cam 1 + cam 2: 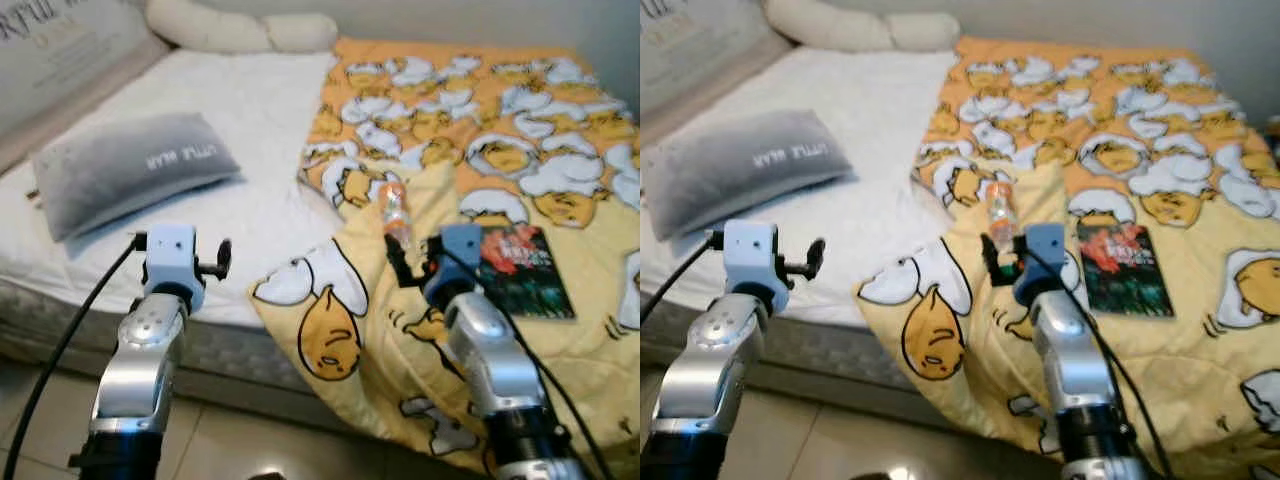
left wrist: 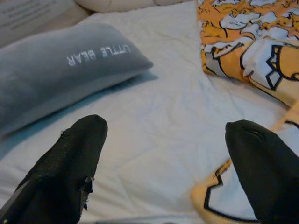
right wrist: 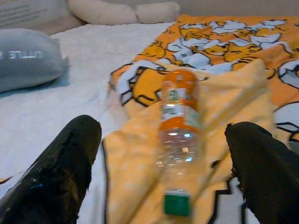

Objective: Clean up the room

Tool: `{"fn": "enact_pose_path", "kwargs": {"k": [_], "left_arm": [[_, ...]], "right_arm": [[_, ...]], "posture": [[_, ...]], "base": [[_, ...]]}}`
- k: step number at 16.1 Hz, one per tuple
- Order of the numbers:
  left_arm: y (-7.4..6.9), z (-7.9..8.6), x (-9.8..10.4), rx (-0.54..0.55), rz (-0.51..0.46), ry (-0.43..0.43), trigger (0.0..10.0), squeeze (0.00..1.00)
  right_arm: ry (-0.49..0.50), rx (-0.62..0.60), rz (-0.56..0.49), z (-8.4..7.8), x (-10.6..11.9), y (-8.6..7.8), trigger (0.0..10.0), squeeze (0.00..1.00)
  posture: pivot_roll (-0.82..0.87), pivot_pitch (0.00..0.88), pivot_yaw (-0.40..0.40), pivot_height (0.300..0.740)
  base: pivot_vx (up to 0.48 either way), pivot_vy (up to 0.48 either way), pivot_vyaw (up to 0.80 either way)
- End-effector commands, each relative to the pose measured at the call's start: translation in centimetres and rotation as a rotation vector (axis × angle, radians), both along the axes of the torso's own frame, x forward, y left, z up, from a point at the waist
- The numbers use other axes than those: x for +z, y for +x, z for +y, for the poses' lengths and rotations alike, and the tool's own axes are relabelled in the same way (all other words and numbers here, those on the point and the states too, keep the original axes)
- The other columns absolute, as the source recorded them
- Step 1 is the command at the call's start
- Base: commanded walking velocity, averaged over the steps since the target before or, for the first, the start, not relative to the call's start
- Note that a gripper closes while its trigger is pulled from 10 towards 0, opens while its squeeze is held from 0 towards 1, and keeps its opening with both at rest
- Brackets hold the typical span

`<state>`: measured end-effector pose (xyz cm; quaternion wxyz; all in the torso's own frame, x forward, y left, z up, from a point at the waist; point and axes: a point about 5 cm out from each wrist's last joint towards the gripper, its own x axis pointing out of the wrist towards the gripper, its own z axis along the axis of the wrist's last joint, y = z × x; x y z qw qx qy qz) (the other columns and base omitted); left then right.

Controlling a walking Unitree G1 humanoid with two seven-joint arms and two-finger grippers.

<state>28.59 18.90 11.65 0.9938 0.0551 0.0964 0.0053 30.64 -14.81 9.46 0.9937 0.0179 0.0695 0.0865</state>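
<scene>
1. Right end effector [image 3: 163, 154]: fingers spread wide, holding nothing, hovering over the blanket [image 1: 520, 130] on the bed [image 1: 260, 120].
2. Bottle [image 3: 179, 135] lies flat just ahead of it, centred between the fingers; long axis runs along the approach line, green cap nearest.
3. Left end effector [image 2: 163, 163]: also open and empty, over bare sheet, pillow [image 2: 60, 74] ahead; bottle well off to its right.
4. Right arm is nearer; likely needs no wrist roll to grip across the bottle.

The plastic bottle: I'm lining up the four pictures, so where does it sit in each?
Left eye view: plastic bottle lying on the yellow blanket, just beyond the right pincer.
Right eye view: bottle mid-frame, left of the dark book.
Left wrist view: not in it.
Right wrist view: bottle between the open fingers.
Shared landmark: the grey pillow.
</scene>
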Motion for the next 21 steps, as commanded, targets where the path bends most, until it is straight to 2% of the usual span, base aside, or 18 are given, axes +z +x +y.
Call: {"fn": "enact_pose_path", "kwargs": {"k": [1, 3, 4, 5, 10, 11, 14, 15, 16, 17, 18, 19, 20, 21], "left_arm": [[0.2, -0.7, 0.3, -0.025, -0.007, -0.005, 10.0, 0.00], [0.3, -0.7, 0.3, -0.025, -0.009, -0.002, 10.0, 0.00], [0.3, -0.6, 0.4, -0.025, -0.011, 0.001, 10.0, 0.00], [0.3, -0.5, 0.5, -0.025, -0.014, 0.003, 10.0, 0.00], [-0.8, -0.2, 0.5, -0.033, -0.017, 0.034, 10.0, 0.00], [-0.8, -0.1, 0.2, -0.035, -0.009, 0.036, 10.0, 0.00], [0.1, -0.4, 0.6, -0.089, -0.009, 0.052, 10.0, 0.00], [0.2, -0.4, 0.6, -0.092, -0.008, 0.054, 10.0, 0.00], [0.3, -0.4, 0.6, -0.107, -0.003, 0.057, 10.0, 0.00], [0.5, -0.5, 0.5, -0.145, 0.011, 0.068, 10.0, 0.00], [0.5, -0.9, 0.5, -0.199, 0.025, 0.068, 10.0, 0.00], [0.6, -1.2, 0.5, -0.246, 0.037, 0.075, 10.0, 0.00], [0.6, -1.5, 0.5, -0.307, 0.056, 0.080, 10.0, 0.00], [0.4, -2.1, 0.8, -0.423, 0.077, 0.100, 10.0, 0.00]], "right_arm": [[0.009, -0.035, -0.008, -1.0, 0.2, 0.0, 10.0, 0.00], [0.002, -0.018, -0.012, -1.0, 0.3, 0.1, 10.0, 0.00], [-0.053, 0.034, -0.040, -0.6, 0.6, 0.0, 10.0, 0.00], [-0.067, 0.052, -0.051, -0.4, 0.8, 0.0, 10.0, 0.00], [0.044, 0.034, -0.037, -1.1, 1.5, -0.6, 10.0, 0.00], [0.034, 0.027, -0.025, -1.4, 1.5, -0.5, 10.0, 0.00], [-0.010, -0.071, 0.043, -2.7, 1.5, 1.5, 10.0, 0.00], [-0.054, -0.080, 0.063, -3.0, 1.4, 2.0, 10.0, 0.00], [-0.095, -0.087, 0.089, -3.3, 1.3, 2.4, 10.0, 0.38], [-0.178, -0.111, 0.156, -4.2, 0.9, 3.2, 10.0, 1.00], [-0.251, -0.087, 0.200, -4.7, 0.7, 3.7, 10.0, 1.00], [-0.273, -0.059, 0.215, -5.0, 0.8, 4.2, 10.0, 1.00], [-0.246, -0.074, 0.225, -5.4, 1.3, 4.8, 10.0, 1.00], [-0.250, -0.043, 0.278, -5.9, 1.6, 5.4, 10.0, 1.00]], "posture": [[0.00, 0.000, 0.060, 0.740], [0.00, 0.000, 0.057, 0.740], [0.00, 0.000, 0.056, 0.740], [0.01, 0.000, 0.053, 0.740], [0.01, 0.000, 0.054, 0.740], [0.01, 0.000, 0.058, 0.740], [0.01, 0.000, 0.060, 0.740], [0.01, 0.000, 0.059, 0.740], [0.01, 0.000, 0.057, 0.740], [0.01, 0.000, 0.055, 0.740], [0.00, 0.000, 0.049, 0.740], [0.01, 0.000, 0.046, 0.740], [0.00, 0.000, 0.039, 0.740], [0.00, 0.000, 0.032, 0.740]], "base": [[0.319, 0.000, 0.00], [0.319, 0.000, 0.00], [0.319, 0.000, 0.00], [0.319, 0.000, 0.80], [0.318, 0.000, 0.16], [0.322, 0.000, 0.00], [0.312, 0.000, 0.00], [0.315, 0.000, 0.00], [0.300, 0.000, 0.00], [0.277, 0.000, 0.00], [0.000, 0.000, 0.00], [0.000, 0.000, 0.00], [0.000, 0.000, 0.00], [0.000, 0.000, 0.00]]}}
